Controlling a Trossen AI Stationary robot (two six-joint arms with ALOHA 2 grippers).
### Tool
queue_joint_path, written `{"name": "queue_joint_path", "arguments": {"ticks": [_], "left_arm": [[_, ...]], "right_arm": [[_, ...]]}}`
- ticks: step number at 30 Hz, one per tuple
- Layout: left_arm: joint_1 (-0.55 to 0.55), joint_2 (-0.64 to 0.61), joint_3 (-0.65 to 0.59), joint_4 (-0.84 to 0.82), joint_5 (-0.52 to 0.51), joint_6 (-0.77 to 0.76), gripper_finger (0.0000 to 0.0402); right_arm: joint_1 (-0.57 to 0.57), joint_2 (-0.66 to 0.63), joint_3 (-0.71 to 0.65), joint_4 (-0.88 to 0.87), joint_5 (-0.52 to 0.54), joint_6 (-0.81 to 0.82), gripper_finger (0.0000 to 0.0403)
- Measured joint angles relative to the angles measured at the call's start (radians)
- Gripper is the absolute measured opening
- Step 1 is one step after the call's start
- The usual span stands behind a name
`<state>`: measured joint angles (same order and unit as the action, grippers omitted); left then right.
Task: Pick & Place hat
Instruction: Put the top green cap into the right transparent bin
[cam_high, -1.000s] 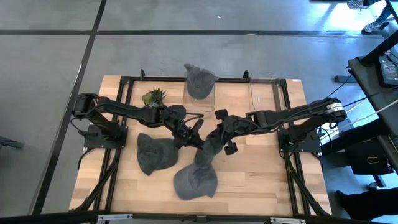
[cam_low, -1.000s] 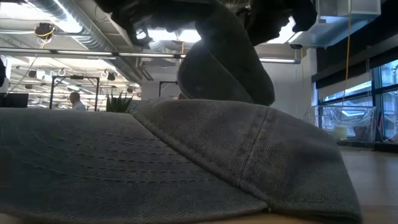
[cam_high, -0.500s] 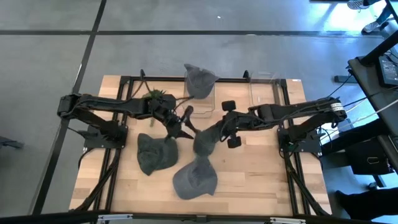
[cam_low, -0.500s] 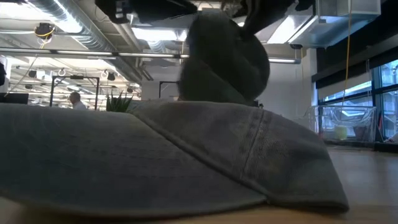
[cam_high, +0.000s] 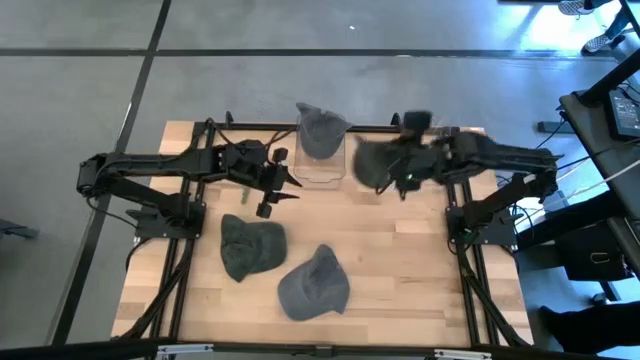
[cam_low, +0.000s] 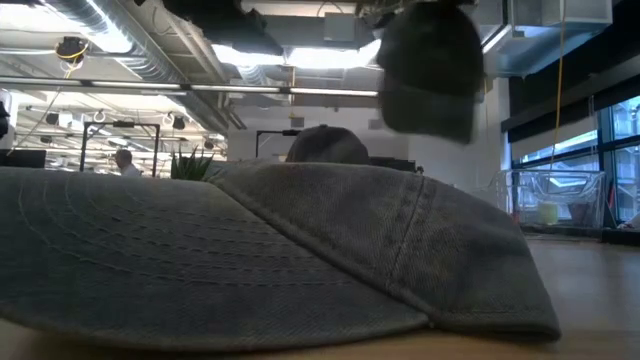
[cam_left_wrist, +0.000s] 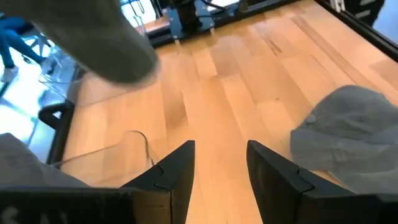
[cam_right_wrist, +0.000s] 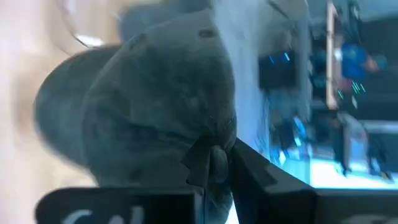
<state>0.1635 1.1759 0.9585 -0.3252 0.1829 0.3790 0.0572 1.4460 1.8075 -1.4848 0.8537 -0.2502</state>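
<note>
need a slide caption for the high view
Right claw carries a grey hat toward the clear bins; left claw waits open.

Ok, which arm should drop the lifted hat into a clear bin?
Right. Its gripper already holds the grey hat aloft beside the empty clear bin at the table's back edge. The left gripper is open, holding nothing, near the other bin.

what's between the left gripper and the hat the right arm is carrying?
In the high view, a clear bin with a grey hat draped on it sits between the left gripper and the carried hat, held by the right gripper.
</note>
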Motion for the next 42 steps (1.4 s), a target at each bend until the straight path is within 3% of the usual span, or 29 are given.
{"name": "queue_joint_path", "arguments": {"ticks": [3,7,17,30,42], "left_arm": [[-0.001,0.001,0.000,-0.016,0.001,0.000,0.0141],[0.000,0.010,0.000,-0.020,0.001,0.000,0.0141],[0.000,0.027,0.000,-0.016,0.001,0.008,0.0141],[0.003,0.042,0.000,-0.016,-0.014,0.009,0.0141],[0.003,0.042,0.000,-0.016,-0.044,0.026,0.0141]], "right_arm": [[-0.063,-0.002,0.046,-0.088,0.034,-0.008,0.0040],[-0.171,-0.017,0.040,-0.084,0.053,-0.188,0.0040],[-0.446,-0.019,-0.113,-0.074,0.167,-0.377,0.0040],[-0.627,-0.019,-0.432,0.397,0.100,-0.692,0.0040],[-0.739,-0.021,-0.624,0.725,0.059,-0.882,0.0042]]}}
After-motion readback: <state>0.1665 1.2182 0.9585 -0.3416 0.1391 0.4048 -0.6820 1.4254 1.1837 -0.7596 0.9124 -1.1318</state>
